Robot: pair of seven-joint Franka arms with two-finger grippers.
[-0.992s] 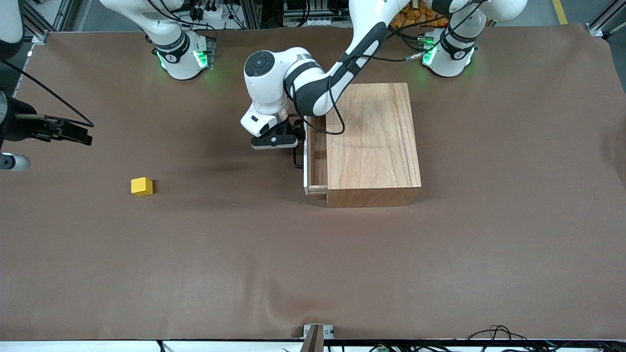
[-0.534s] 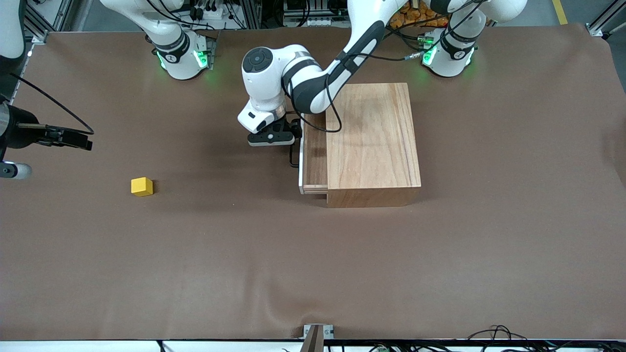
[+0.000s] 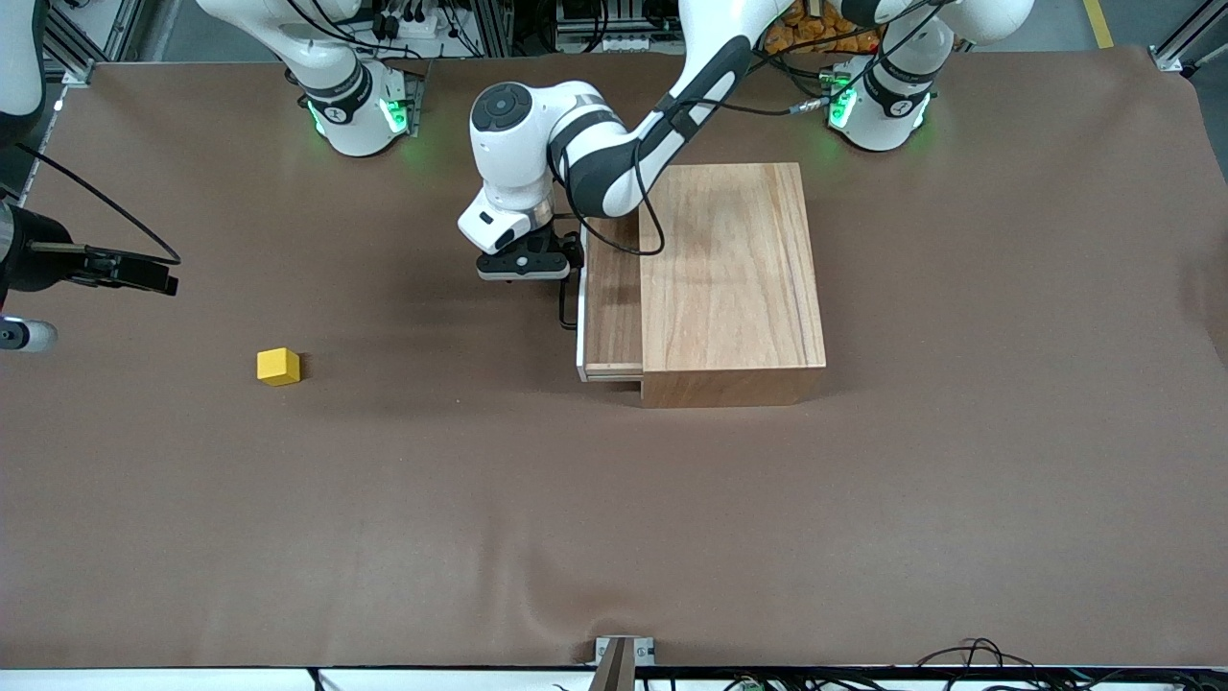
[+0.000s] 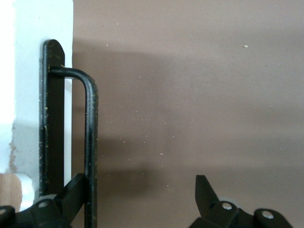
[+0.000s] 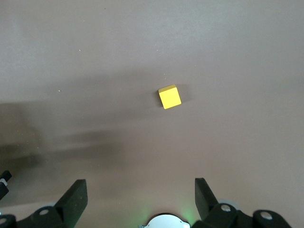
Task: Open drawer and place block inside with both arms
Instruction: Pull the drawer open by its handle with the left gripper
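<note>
Two white robot arms worked at a brown surface (image 3: 614,518) on which a light-wood box (image 3: 734,278) stood as the chief landmark. Nearest the front camera lay the block (image 3: 278,367), a small yellow cube resting on the bare surface well apart from the box, toward the right arm's end of the table and slightly nearer the camera than the box's middle. The drawer (image 3: 610,297) stood partly pulled out of the box on the side facing the block, its white front panel (image 4: 28,95) and thin black handle (image 4: 90,142) exposed and its shallow tray empty. The left gripper (image 3: 523,266) sat just in front of that panel at handle height, fingers (image 4: 71,194) spread, one of them hooked against the handle's bar and the other well clear of it. The right gripper (image 3: 120,272) hung in the air at the right arm's end of the table, over bare surface near the block, its fingers (image 5: 73,197) spread wide and holding nothing; the right wrist view looked down on the cube.
</note>
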